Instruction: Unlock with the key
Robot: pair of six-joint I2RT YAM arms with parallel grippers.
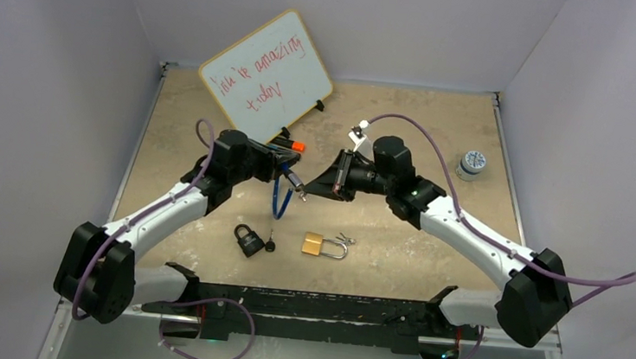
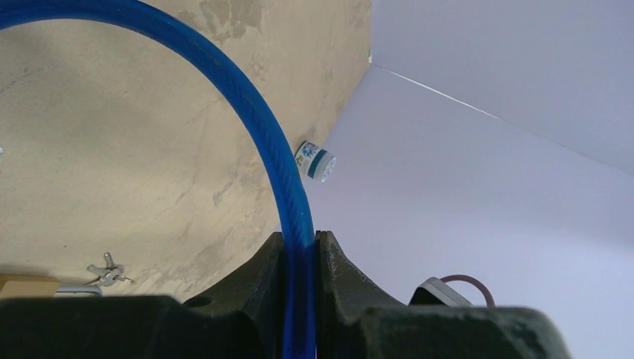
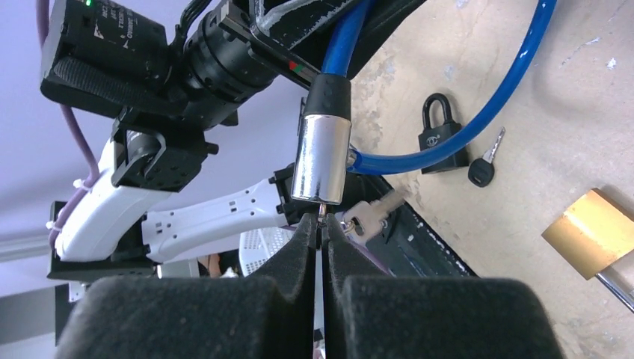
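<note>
Key (image 3: 322,215) mostly hidden: head buried betw. the pads of the right gripper (image 3: 321,224), which is pinched tight on it. Only a sliver of blade shows at the mouth of the lock barrel (image 3: 321,157); depth in the keyway can't be told. A second key (image 3: 371,212) dangles just beside it. Left gripper (image 2: 300,250) is clamped narrow on the blue cable (image 2: 278,149); barrel is out of frame in its wrist cam.

Barrel is held in the air over mid-table, betw. the two claws. In the right wrist cam its long axis is near upright, slightly tilted, keyway end facing the right gripper, blade in line w/ it.

Black padlock (image 1: 247,240) and brass padlock (image 1: 313,245) lie on the table (image 1: 441,121) nearer the arm bases, apart from the claws. Jar (image 1: 471,164) sits by the right wall, whiteboard (image 1: 265,75) leans at the far edge.
</note>
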